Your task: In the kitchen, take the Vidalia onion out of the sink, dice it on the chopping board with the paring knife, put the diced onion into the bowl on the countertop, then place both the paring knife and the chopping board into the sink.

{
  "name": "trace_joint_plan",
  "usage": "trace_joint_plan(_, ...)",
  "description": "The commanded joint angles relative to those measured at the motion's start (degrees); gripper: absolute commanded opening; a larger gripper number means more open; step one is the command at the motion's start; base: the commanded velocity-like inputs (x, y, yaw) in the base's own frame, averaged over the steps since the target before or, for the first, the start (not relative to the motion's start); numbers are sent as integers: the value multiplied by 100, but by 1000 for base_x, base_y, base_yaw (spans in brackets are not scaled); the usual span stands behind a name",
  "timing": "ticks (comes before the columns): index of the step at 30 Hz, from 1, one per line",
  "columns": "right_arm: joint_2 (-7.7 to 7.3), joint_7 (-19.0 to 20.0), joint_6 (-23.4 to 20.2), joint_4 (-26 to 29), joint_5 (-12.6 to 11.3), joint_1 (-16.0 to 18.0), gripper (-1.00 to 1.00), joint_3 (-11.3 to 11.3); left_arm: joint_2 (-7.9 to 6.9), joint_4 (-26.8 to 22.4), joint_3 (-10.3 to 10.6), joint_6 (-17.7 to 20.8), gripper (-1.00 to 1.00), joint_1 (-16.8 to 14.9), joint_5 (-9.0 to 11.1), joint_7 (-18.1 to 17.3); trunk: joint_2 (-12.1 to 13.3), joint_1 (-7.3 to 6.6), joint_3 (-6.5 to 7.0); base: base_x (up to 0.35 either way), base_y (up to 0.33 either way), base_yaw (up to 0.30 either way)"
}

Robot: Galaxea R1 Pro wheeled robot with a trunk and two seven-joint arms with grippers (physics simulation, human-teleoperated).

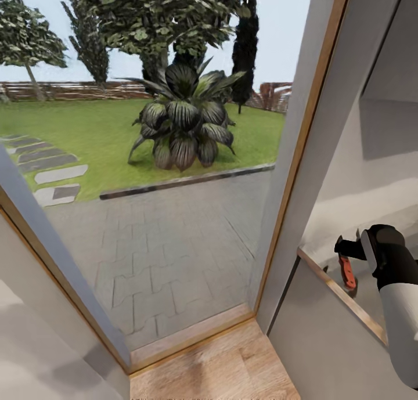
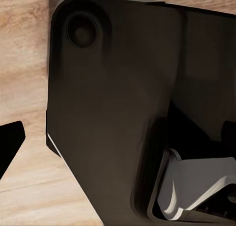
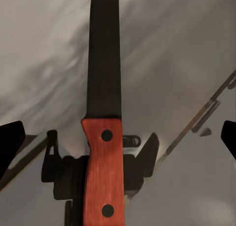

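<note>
One task item is in evidence: the paring knife (image 3: 103, 137). In the head view the right end effector (image 1: 347, 250) hangs above the grey table (image 1: 337, 226) at the far right, and the knife's red-orange handle hangs just beneath it. Whether the knife is held or lies on the surface below cannot be told: the right wrist view shows both fingertips (image 3: 11, 142) well apart, either side of the handle and clear of it, with the dark blade pointing away from the wrist. That end effector therefore reads as spread wide.

Left end effector: one dark fingertip (image 2: 10, 142) shows over the wooden floor (image 2: 29, 48) beside a dark robot body panel (image 2: 113, 103); its state cannot be determined.

Head camera faces a large window (image 1: 145, 156) onto the garden plant (image 1: 184, 124), not the work area.

Judgement: the step in hand concerns the knife, either pick-up or release. Next move calls for turning the head toward the table, confirming the knife's position, and locating the board and sink.
</note>
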State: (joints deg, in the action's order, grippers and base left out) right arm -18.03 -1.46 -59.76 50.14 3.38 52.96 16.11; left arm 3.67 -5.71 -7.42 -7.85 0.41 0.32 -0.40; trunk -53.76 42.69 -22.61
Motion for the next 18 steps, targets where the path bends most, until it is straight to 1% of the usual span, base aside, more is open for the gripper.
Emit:
trace_joint_plan(1, 1, 14, -24, 4, 31, 4, 100, 5, 3, -9, -31, -6, 100, 3, 3, -4, -4, 1, -9, 0, 0, 0)
trace_joint_plan(10, 1, 14, -24, 4, 32, 4, 100, 6, 3, -12, -36, -6, 100, 3, 2, -4, -4, 1, -18, -5, 0, 0)
trace_joint_plan(18, 1, 14, -24, 4, 31, 4, 100, 5, 10, -13, -40, -6, 100, 3, 3, -4, -4, 1, -19, -118, 0, 0)
